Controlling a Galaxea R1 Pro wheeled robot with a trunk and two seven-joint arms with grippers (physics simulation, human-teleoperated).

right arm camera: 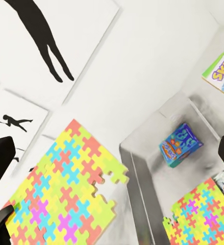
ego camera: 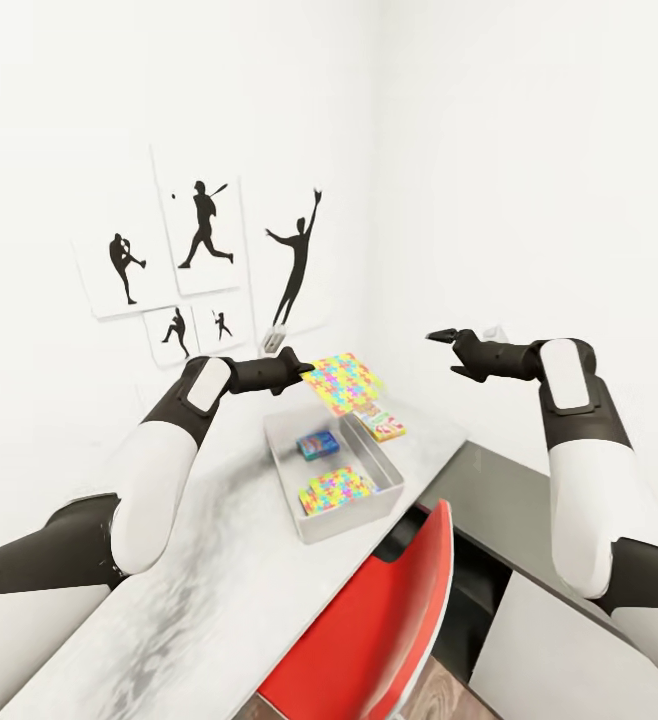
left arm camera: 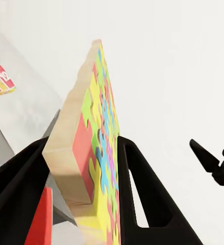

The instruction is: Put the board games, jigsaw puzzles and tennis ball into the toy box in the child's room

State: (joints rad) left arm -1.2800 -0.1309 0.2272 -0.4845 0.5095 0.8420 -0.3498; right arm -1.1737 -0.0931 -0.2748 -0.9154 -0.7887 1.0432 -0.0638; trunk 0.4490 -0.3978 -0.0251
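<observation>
1. Two jigsaw puzzles in sight: one held puzzle (ego camera: pixel 341 384) clamped edge-on in the left end effector (ego camera: pixel 304 375), the second puzzle (ego camera: pixel 337 490) already lying flat in the toy box (ego camera: pixel 285 440) at its near end.
2. Left end effector state: fingers (left arm camera: pixel 142 194) closed on the mat's edge, one on each face; in the left wrist view the mat stands on edge between them and runs straight away from the palm.
3. Right end effector (ego camera: pixel 441 338): empty, fingers look apart, held in the air well off at about 3 o'clock from the held puzzle.
4. Key relation: the toy box sits at roughly 6 o'clock below the held puzzle in the head view, just under and a little nearer the robot. The box's long axis runs about 11-to-5 o'clock along the bench (ego camera: pixel 209 560). Left arm is clearly the nearer one.
5. Also in the box: blue board game (ego camera: pixel 317 444), mid-box toward the far end.
6. Skip-Bo board game (ego camera: pixel 381 423) lies on the bench touching or just beside the box's far right rim, at about 4 o'clock from the held puzzle; not inside yet.
7. Judgement: release step comes next; the mat needs lowering toward 6 o'clock and flattening so it clears the rim.
8. Tennis ball and third game box: cannot tell.
</observation>
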